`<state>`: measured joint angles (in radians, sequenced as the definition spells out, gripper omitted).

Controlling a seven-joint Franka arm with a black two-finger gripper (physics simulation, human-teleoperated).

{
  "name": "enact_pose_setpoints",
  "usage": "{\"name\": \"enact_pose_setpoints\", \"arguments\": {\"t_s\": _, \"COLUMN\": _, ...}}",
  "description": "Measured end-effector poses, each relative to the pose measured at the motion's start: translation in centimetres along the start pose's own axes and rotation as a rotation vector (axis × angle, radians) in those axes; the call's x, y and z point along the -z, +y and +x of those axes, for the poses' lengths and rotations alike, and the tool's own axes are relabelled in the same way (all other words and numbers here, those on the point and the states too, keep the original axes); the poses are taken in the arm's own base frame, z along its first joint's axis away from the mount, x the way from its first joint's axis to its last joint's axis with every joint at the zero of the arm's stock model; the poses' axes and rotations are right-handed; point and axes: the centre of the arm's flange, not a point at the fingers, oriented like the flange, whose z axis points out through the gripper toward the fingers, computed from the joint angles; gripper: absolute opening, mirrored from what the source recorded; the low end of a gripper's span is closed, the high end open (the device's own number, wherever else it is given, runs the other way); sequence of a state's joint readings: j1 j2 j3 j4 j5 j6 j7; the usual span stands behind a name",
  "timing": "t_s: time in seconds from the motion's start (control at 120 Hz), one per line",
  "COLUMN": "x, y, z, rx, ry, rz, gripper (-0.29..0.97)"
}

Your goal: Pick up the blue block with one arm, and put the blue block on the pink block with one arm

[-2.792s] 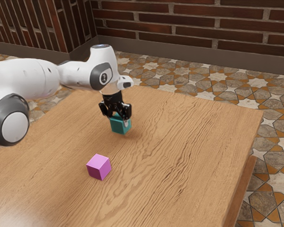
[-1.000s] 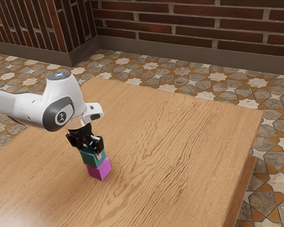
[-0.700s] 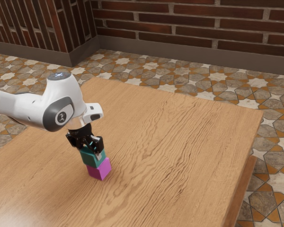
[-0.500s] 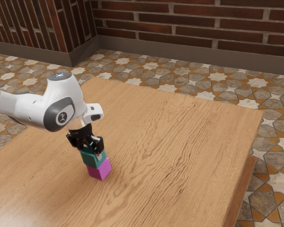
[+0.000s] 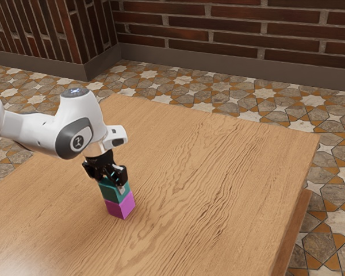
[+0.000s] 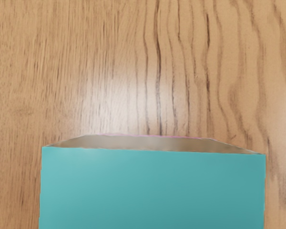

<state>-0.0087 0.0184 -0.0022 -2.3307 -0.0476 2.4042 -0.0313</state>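
The blue block (image 5: 114, 191) sits squarely on the pink block (image 5: 121, 207) on the bench (image 5: 218, 172). The black fingers (image 5: 121, 176) reach down from above and pinch its upper sides.

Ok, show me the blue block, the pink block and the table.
blue block (image 5: 111, 191): exterior view, on its side face.
pink block (image 5: 115, 209): exterior view, on its side face.
table (image 5: 230, 172): exterior view, on the bare wooden top.
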Motion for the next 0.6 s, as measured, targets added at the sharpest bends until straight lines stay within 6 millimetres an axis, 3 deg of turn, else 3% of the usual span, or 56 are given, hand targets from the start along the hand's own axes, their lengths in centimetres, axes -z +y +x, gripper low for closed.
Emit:
{"name": "enact_pose_setpoints", "arguments": {"t_s": 0.283, "x": -0.2, "y": 0.6, "z": 0.2, "rx": -0.015, "ry": -0.002, "rz": -0.001, "gripper": 0.3}}
{"name": "enact_pose_setpoints", "arguments": {"t_s": 0.6, "x": 0.1, "y": 1.4, "z": 0.8, "rx": -0.04, "ry": 0.003, "rz": -0.018, "gripper": 0.58}}
